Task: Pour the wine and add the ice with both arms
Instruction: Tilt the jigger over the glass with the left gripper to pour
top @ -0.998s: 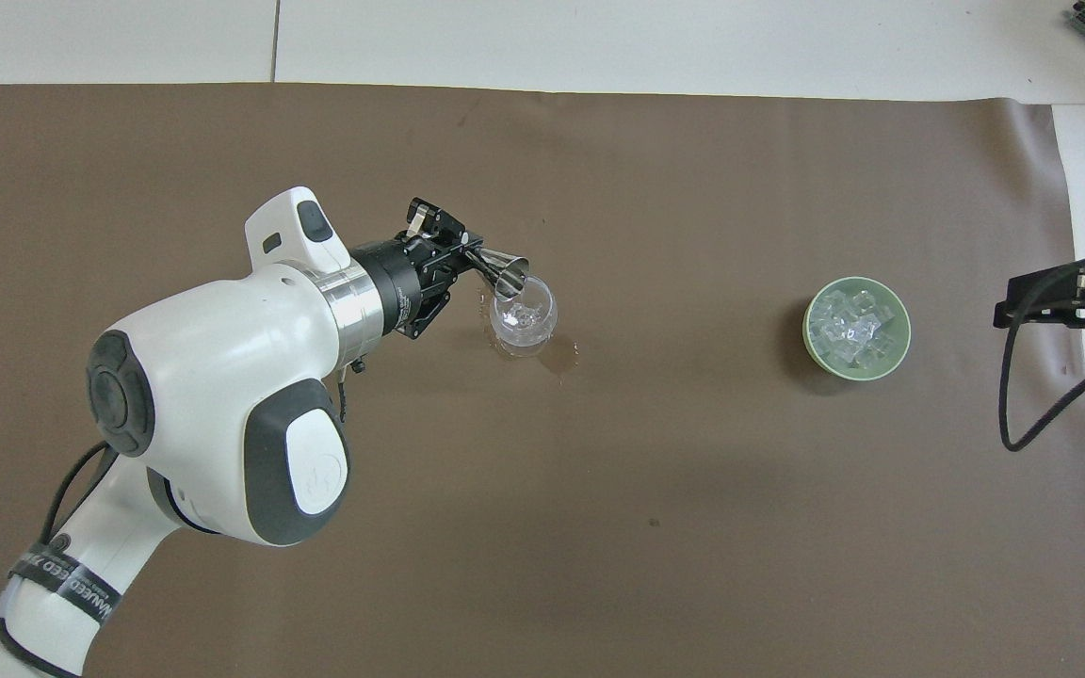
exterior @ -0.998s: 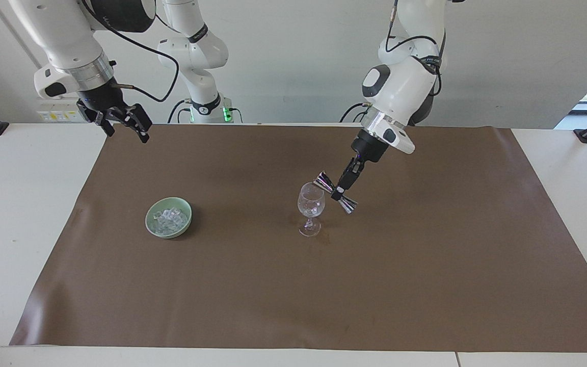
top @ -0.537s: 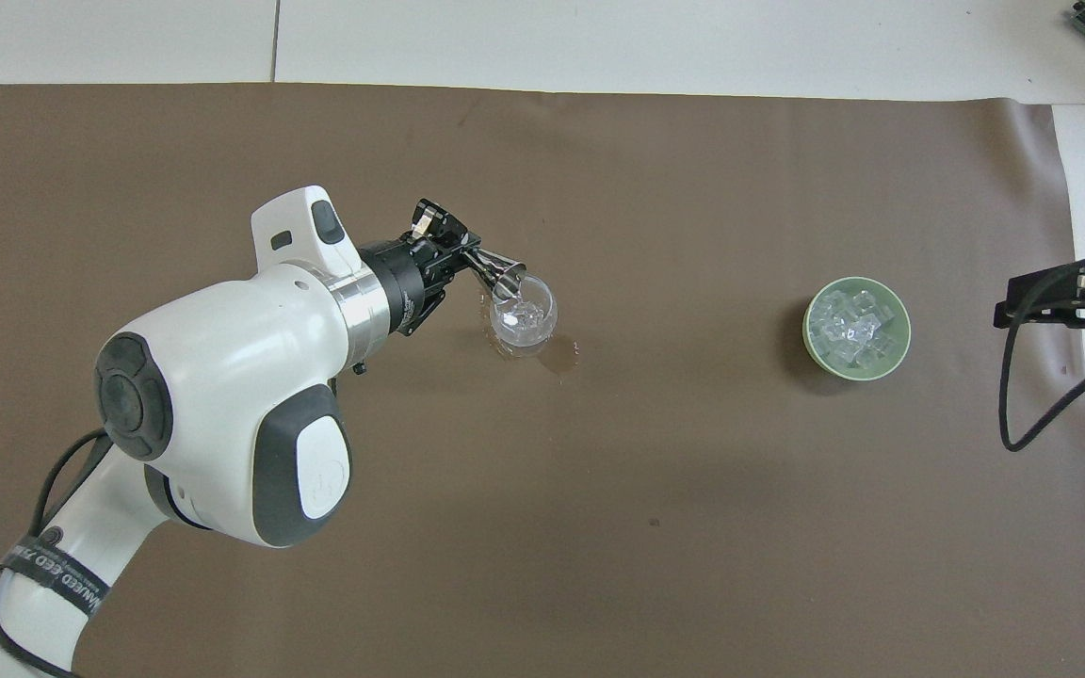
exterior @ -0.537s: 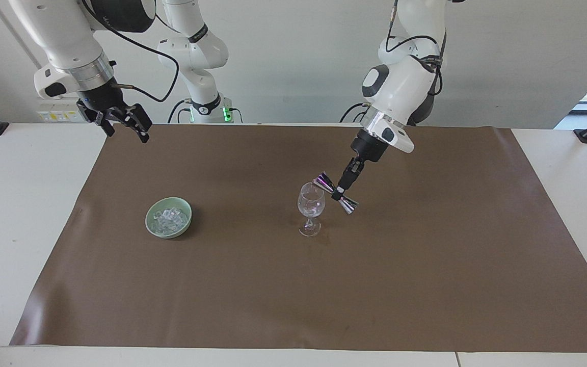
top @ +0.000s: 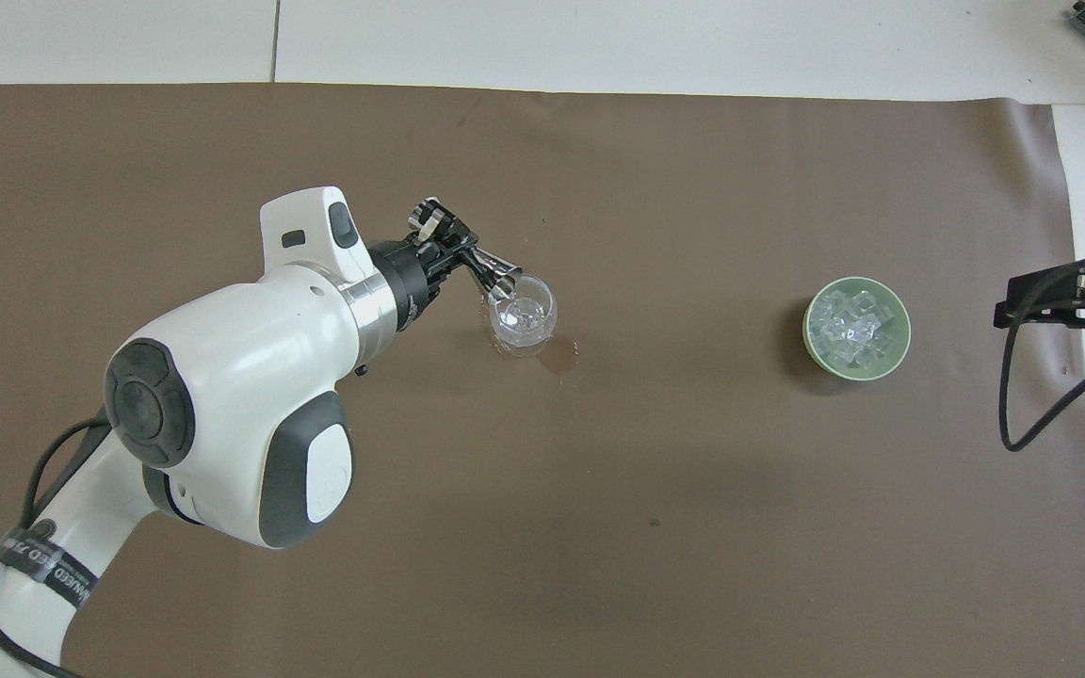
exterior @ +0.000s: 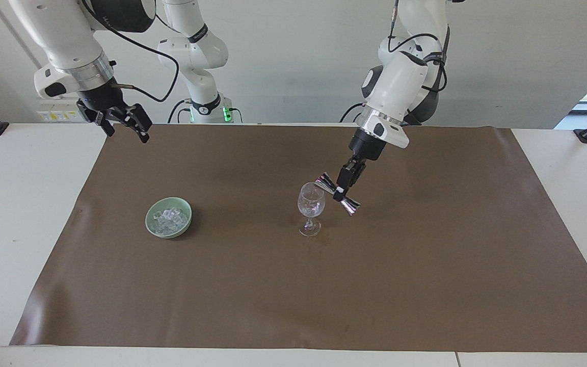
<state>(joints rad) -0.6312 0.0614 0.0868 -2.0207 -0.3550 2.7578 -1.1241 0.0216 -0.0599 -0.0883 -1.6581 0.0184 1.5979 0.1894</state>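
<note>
My left gripper (exterior: 341, 193) clamps a steel jigger (exterior: 338, 193) tilted over the wine glass (exterior: 311, 208) mid-mat. The overhead view shows ice (top: 851, 325) filling the green bowl (top: 814, 350) amid bare mat. My right gripper (exterior: 126, 124) waits spread above the mat's edge.

White table (exterior: 18, 214) – brown mat (exterior: 293, 285) on it, bearing wine glass (exterior: 311, 206) and green bowl (exterior: 168, 217)

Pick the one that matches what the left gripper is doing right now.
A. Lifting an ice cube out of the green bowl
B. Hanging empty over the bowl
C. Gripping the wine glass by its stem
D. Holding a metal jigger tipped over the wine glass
D: the left gripper is shut on the metal jigger, tilted with one end at the rim of the wine glass.
</note>
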